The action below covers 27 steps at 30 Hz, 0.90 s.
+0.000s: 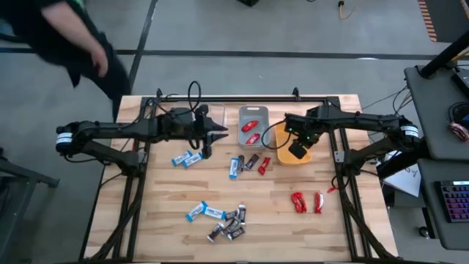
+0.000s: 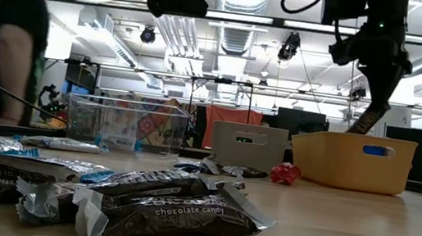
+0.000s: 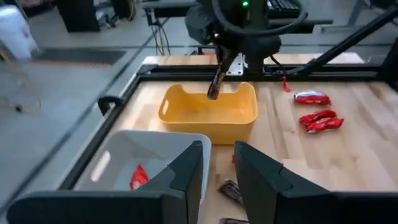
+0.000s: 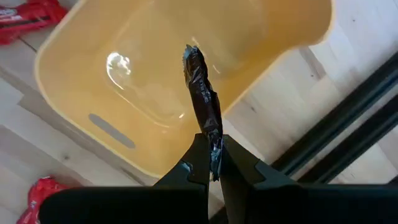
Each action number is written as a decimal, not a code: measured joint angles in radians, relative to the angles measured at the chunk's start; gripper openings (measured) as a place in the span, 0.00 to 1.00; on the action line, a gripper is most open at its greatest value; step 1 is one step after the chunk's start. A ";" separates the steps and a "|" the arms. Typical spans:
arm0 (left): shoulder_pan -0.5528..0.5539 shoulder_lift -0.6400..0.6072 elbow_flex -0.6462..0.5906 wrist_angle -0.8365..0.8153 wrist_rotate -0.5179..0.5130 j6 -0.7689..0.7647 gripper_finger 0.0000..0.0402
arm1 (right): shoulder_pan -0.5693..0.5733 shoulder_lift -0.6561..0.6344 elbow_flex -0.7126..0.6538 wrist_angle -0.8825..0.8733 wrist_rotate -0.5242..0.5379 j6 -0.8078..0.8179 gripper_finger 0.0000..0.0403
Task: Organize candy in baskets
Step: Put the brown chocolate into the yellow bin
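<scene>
I am early in the sorting, by my reckoning: my right gripper [image 4: 210, 163] hangs over the orange-yellow basket [image 1: 302, 155], pinched tight on the end of a dark brown bar [image 4: 203, 93] that dangles above the bin's bare floor, so this would be the first of its kind to go in. My left gripper [image 3: 217, 168] hovers just beside the clear basket [image 2: 125, 125] at the back left of the table, its fingers [image 3: 186, 174] a little apart with nothing between them. The grey-blue basket [image 1: 253, 115] between the other two already holds a couple of red wrappers [image 1: 252, 128]; whether the clear one holds anything I cannot make out. Plenty is left on the wood: two blue-and-white bars [image 1: 186, 158] lie near my left gripper, a mixed cluster [image 1: 248, 163] of a blue bar, dark bars and a red piece sits just in front of the grey-blue basket, another heap of blue-and-white bars [image 1: 204, 212] and dark bars [image 1: 229, 226] lies toward the front edge, and a few red wrappers [image 1: 306, 201] rest front right. A person [image 1: 69, 37] stands beyond the table's far left corner, away from my arms. I judge most of the job still ahead, each kind wanting its own bin
</scene>
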 joint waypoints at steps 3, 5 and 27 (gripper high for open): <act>0.000 -0.001 0.000 -0.032 0.032 -0.061 0.19 | 0.000 0.001 -0.004 0.054 0.001 -0.030 0.03; -0.004 -0.003 0.000 -0.086 0.085 -0.071 0.19 | 0.002 0.000 -0.018 0.109 0.001 -0.032 0.03; -0.192 0.023 -0.001 -0.139 0.093 -0.168 0.19 | 0.007 0.001 -0.125 0.293 0.155 0.097 0.03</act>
